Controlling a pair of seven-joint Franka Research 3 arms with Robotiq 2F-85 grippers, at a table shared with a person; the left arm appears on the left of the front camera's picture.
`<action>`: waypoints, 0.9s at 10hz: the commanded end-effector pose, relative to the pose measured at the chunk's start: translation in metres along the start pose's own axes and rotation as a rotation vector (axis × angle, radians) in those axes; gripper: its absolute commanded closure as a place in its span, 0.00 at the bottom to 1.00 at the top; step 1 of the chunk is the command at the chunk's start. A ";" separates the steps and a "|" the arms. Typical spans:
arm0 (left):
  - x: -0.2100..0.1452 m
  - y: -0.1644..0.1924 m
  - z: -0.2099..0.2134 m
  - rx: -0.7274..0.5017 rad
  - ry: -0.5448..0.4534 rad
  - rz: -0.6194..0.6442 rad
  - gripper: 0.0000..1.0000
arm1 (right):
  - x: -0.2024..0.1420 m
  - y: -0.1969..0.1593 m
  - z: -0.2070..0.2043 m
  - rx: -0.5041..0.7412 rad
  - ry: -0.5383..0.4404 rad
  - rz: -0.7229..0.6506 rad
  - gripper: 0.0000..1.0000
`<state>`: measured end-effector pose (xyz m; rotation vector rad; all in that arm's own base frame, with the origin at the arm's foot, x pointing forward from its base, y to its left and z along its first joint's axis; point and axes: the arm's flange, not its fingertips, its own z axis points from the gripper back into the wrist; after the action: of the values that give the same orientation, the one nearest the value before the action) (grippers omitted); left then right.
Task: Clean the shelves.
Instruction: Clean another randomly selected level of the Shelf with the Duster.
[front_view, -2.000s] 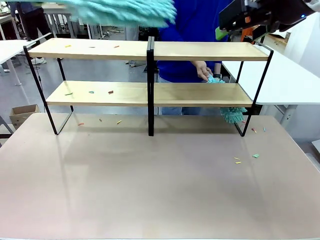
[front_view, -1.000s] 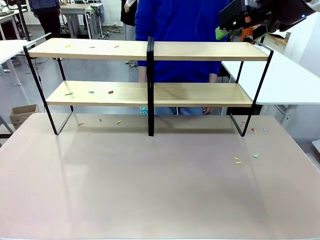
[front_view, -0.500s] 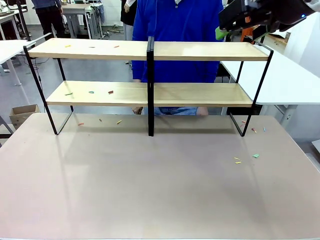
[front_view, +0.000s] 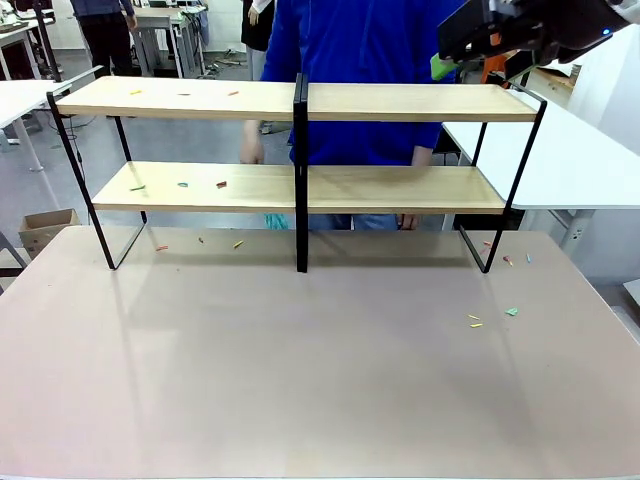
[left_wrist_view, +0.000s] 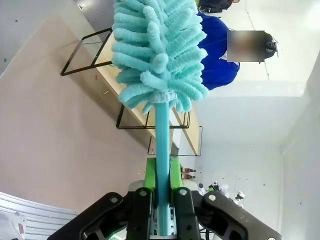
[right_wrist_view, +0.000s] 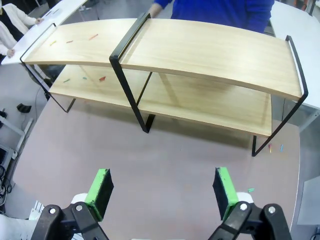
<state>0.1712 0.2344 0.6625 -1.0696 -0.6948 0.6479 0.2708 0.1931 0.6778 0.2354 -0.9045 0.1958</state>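
My right fingers (right_wrist_view: 100, 192) stand spread, shelves (right_wrist_view: 200, 50) well ahead of them; my left fingers (left_wrist_view: 150, 172) pinch a duster (left_wrist_view: 157, 55), shelves seemingly far beyond.

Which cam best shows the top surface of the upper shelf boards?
Right wrist view: looks down on the shelves, both upper boards whole, scraps on the left one. Front view catches them at a shallow angle, as thin strips. Left wrist view has the shelves sideways, partly behind the duster.
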 end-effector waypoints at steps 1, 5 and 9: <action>-0.008 -0.011 -0.003 -0.103 0.131 -0.054 0.87 | 0.001 -0.001 0.000 0.003 -0.001 -0.002 0.00; -0.068 -0.035 -0.046 -0.229 0.667 -0.220 0.87 | 0.001 -0.001 0.000 0.003 -0.001 -0.002 0.00; -0.160 -0.028 -0.123 0.144 0.837 -0.501 0.87 | 0.001 -0.001 0.000 0.003 -0.001 -0.002 0.00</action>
<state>0.1738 0.0453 0.6367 -1.0259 -0.0663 -0.1641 0.2706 0.1935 0.6777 0.2350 -0.9046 0.1967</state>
